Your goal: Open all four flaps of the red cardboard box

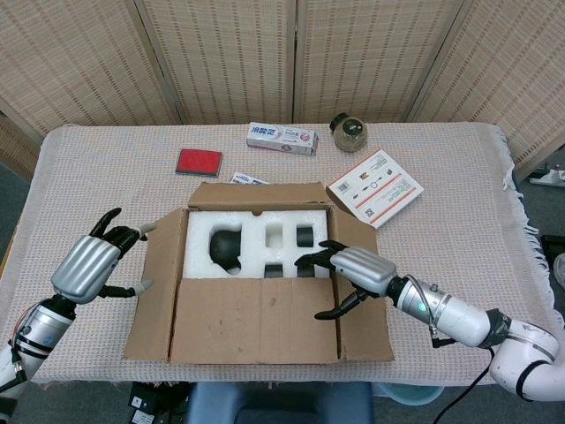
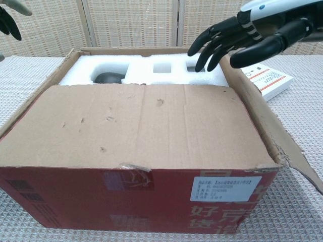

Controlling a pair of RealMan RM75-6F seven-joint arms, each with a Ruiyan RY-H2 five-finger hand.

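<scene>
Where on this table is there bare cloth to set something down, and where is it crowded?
Free: the right end beyond the white booklet, and the left end beside the red card. Crowded: the back edge around the toothpaste box and jar, and behind the cardboard box.

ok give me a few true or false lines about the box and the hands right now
1. The near flap lies flat over the box. True.
2. The right hand grips the toothpaste box. False: it holds nothing, hovering over the white foam.
3. The left hand is left of the box, fingers apart. True.
4. The foam is fully covered. False: its far part shows.
5. A red card lies behind the box. True.
</scene>
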